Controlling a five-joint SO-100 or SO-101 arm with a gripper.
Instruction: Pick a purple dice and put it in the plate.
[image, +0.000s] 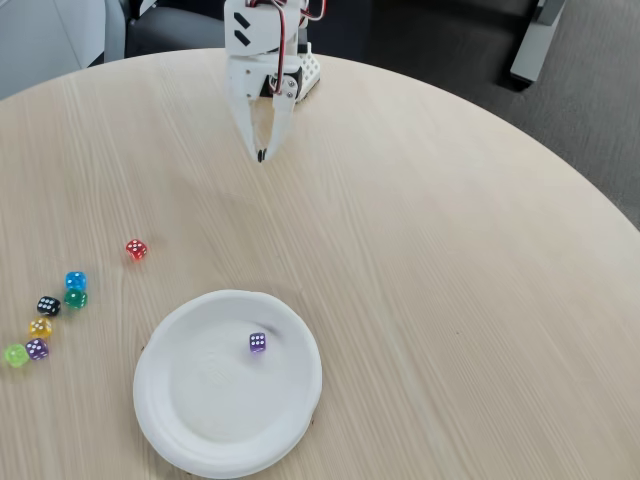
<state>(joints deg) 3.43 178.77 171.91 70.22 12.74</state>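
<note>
Purple dice (257, 342) inside the plate (180, 440), right of centre and near the upper-right rim, resting on the white floor with a face of white pips turned up toward the camera; a cube, so no long axis, edges turned slightly off square to the picture frame. Pip count too small to read with certainty. Nothing else in the plate; its lower rim close to the bottom edge of the fixed view. Well apart at the far side of the round wooden table (450, 300), the gripper (261, 155) pointing down, fingertips drawn together at the tip, pinching nothing. Arm above cut off by the top edge. Left of the plate, a red die (136, 249) alone, then a cluster near the left edge: blue (75, 281), green (76, 299), black (48, 305), yellow (40, 327), lime (15, 355) and a second purple die (37, 348).
</note>
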